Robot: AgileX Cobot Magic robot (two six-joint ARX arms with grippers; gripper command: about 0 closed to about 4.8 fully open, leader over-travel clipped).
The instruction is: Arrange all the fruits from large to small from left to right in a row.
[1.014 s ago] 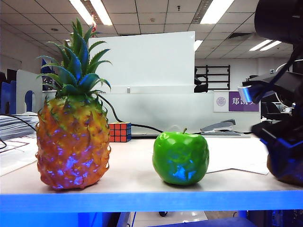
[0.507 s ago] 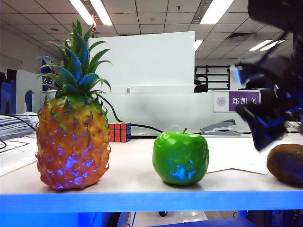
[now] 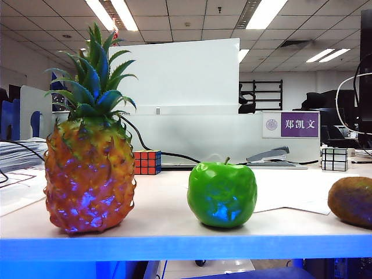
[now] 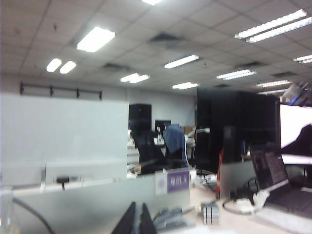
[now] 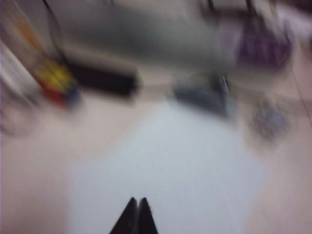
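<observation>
You have the pineapple (image 3: 89, 174) at the exterior frame's left, the apple (image 3: 222, 195) at lower centre and the kiwi (image 3: 352, 201) at the right edge, apart along the table (image 3: 157, 218) front. Your left gripper (image 4: 136, 220) is clenched, raised and empty. Your right gripper (image 5: 135, 217) is clenched on nothing over white paper (image 5: 165, 170).

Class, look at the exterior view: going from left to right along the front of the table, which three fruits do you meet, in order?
pineapple → green apple → brown kiwi, at the picture's right edge.
</observation>
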